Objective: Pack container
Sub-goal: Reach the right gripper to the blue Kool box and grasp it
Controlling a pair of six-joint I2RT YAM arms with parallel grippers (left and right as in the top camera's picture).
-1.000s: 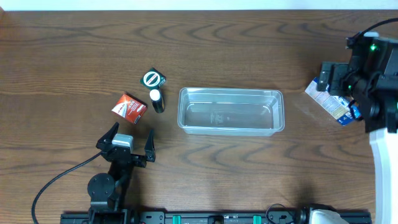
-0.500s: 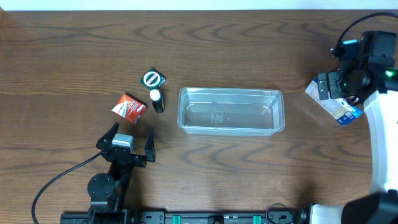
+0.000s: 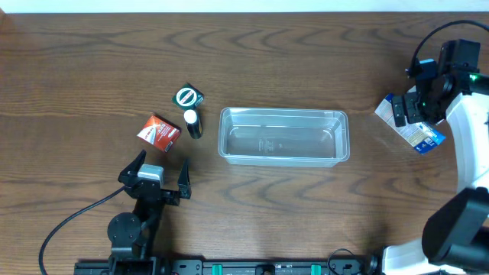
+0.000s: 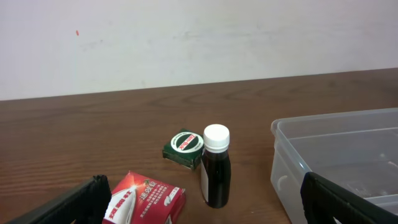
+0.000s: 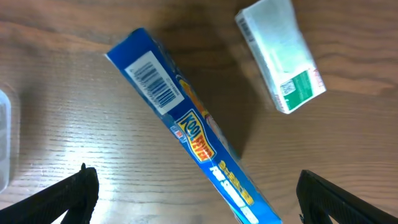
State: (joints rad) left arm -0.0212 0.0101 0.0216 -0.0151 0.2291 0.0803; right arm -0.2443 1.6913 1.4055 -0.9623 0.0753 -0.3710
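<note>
The clear container (image 3: 283,136) sits at the table's middle, with nothing in it; its corner shows in the left wrist view (image 4: 336,155). My left gripper (image 3: 157,177) is open and empty, below a red box (image 3: 158,130), a dark bottle with a white cap (image 3: 192,122) and a green box (image 3: 188,97). My right gripper (image 3: 419,107) is open, hovering over a long blue box (image 3: 422,136) and a white box (image 3: 388,109) at the far right. In the right wrist view the blue box (image 5: 193,130) lies diagonally between my spread fingers, the white box (image 5: 281,53) beyond it.
In the left wrist view the red box (image 4: 146,200), bottle (image 4: 216,168) and green box (image 4: 185,148) stand close together left of the container. The right arm's white forearm is at the right edge. A cable (image 3: 69,221) trails from the left arm.
My right arm has turned and its gripper has come down over the blue and white boxes. The left arm and all objects have not moved.
</note>
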